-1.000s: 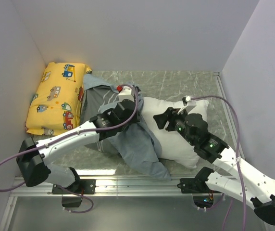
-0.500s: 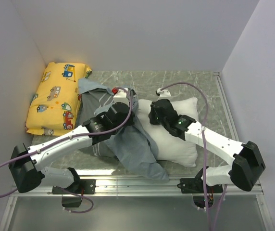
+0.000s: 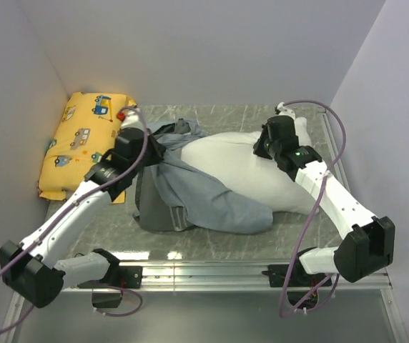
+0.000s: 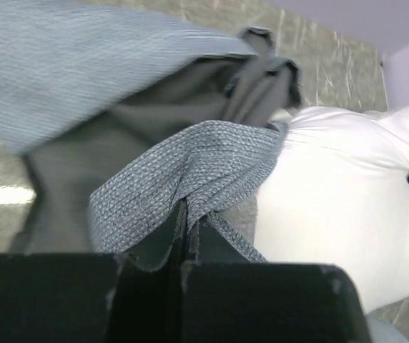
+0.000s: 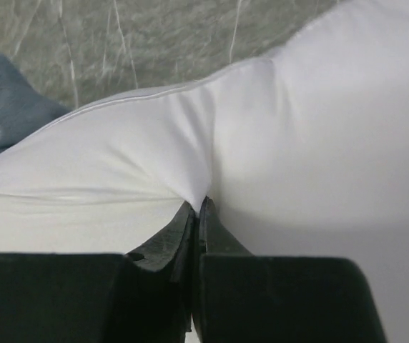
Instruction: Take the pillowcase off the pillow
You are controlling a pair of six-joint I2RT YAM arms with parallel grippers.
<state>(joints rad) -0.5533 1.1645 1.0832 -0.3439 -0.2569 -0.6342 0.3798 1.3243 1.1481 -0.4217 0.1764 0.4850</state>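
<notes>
Blue-grey woven pillowcase (image 3: 208, 204) bunched, mostly off plump white pillow (image 3: 237, 161), marbled tabletop (image 3: 247, 118), left gripper (image 4: 184, 214) jaws pinching pillowcase fold, right gripper (image 5: 197, 207) jaws pinching pillow fabric

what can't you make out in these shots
Top view: how much of the pillow remains inside the pillowcase; draped fabric covers its left end.
Top view: tips of the left tool and right tool, hidden under their own wrists.
Left wrist view: pillowcase weave at upper left, motion-blurred.
Right wrist view: pillow's outline, cut off by the frame edges.
</notes>
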